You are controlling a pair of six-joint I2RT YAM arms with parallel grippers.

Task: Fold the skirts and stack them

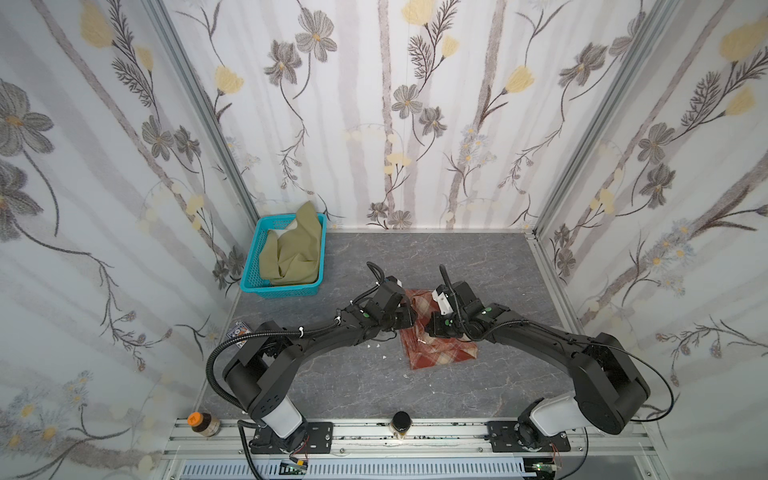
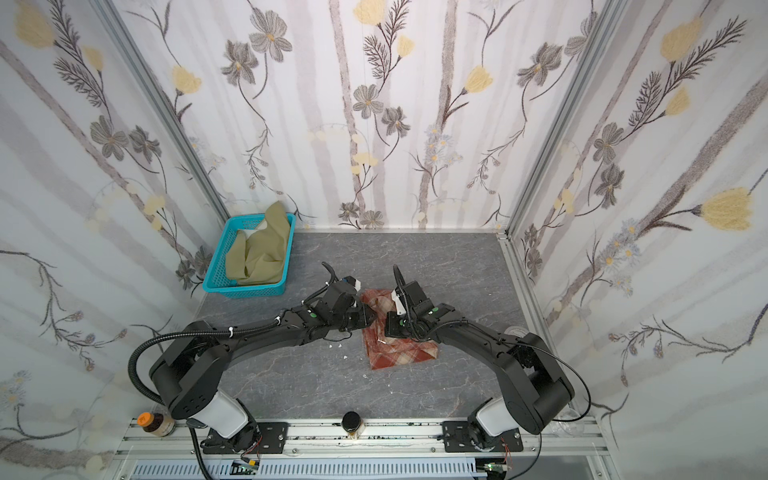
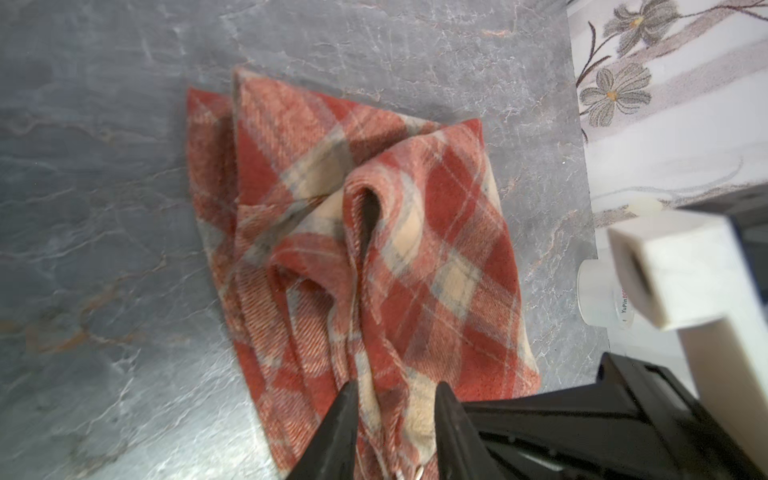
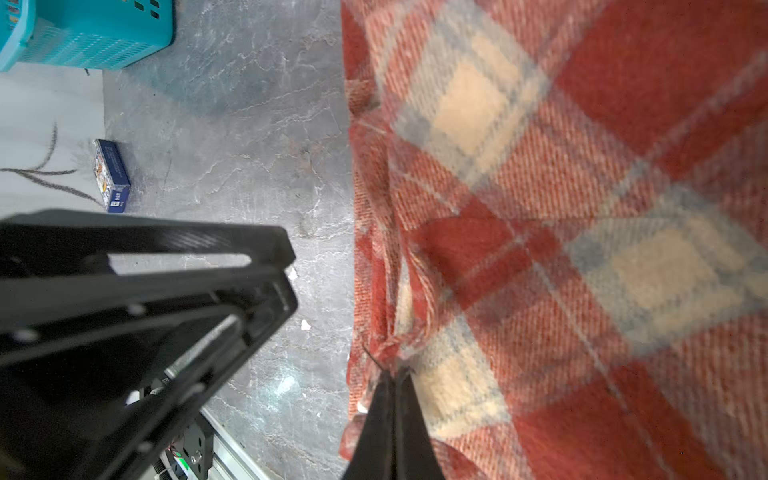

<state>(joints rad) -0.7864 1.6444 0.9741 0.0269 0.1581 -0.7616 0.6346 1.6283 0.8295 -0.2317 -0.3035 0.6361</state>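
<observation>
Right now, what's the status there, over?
Left fingers parted over plaid skirt, right fingers shut at its edge. Olive skirt crumpled in basket. Nothing blocking.

Grey marble-look table (image 1: pixel 457 266). Turquoise mesh basket (image 1: pixel 286 290) in the far-left corner. Small blue box (image 4: pixel 111 174) at the left edge, against the wall. Front rail (image 1: pixel 436 432): orange-capped bottle (image 1: pixel 203 423) near the left end, black-lidded jar (image 1: pixel 401 423) mid-rail. White scraps (image 2: pixel 345 356) mid-table. Clear cup (image 3: pixel 598 300) at the right edge. Floral wallpaper (image 1: pixel 374 104) on three sides.

Grey marbled tabletop (image 1: pixel 478 257) carries the plaid skirt (image 1: pixel 440 353) centrally; turquoise basket (image 1: pixel 270 291) at far-left corner; blue box (image 1: pixel 237 332) at left edge.
</observation>
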